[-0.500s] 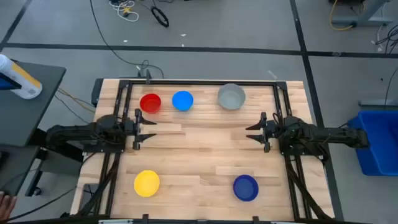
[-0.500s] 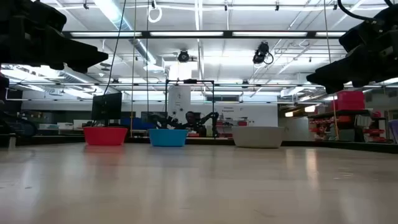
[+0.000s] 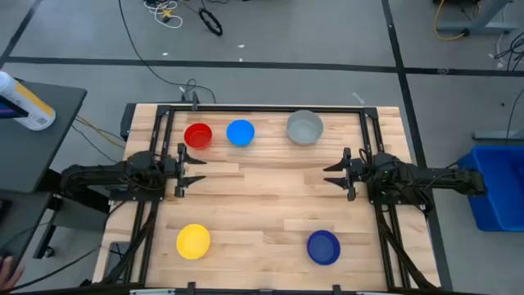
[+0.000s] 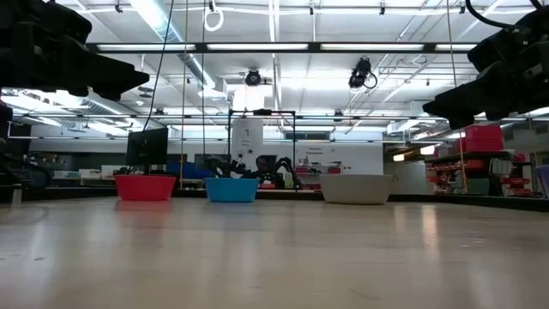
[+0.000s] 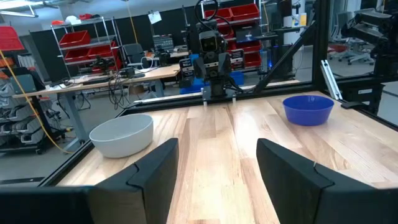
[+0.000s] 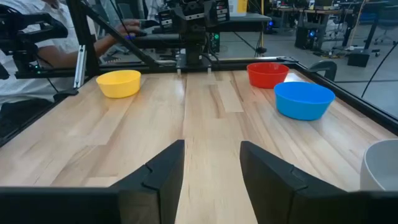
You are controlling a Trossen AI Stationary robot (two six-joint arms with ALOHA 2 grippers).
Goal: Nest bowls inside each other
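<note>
1. Step in hand: judged from the layout, nesting has not begun. All five bowls sit apart on the worktop [image 3: 262, 192], and none holds another.
2. Left end effector [image 3: 191, 171]: it sits over the middle of the worktop's left edge, pointing inward. Its fingers are spread and hold nothing; the left wrist view shows bare wood between them.
3. Right end effector [image 3: 335, 174]: it sits over the middle of the right edge, facing the left one. Its fingers are likewise spread and empty.
4. Bowl positions, far edge:
   - The red bowl [image 3: 198, 136] stands nearest the far-left corner.
   - The light blue bowl [image 3: 240, 133] stands just beside it, apart from it.
   - The grey bowl [image 3: 304, 128] stands farther toward the far-right corner, well apart from the light blue one.
5. Bowl positions, near edge:
   - The yellow bowl [image 3: 193, 241] stands near the near-left corner.
   - The dark blue bowl [image 3: 323, 247] stands toward the near-right corner.
6. Contents: every bowl stands upright and appears empty from above.
7. Next move, as a judgement: one end effector must descend on a bowl rim, pinch the wall, lift the bowl and lower it into a larger one. The grey bowl looks slightly largest, so it suits as the outermost. The red and yellow bowls lie on the left arm's side; the grey and dark blue lie on the right arm's side.
8. Caution: a thin rim pinched off-centre may tilt the bowl during the lift.
</note>
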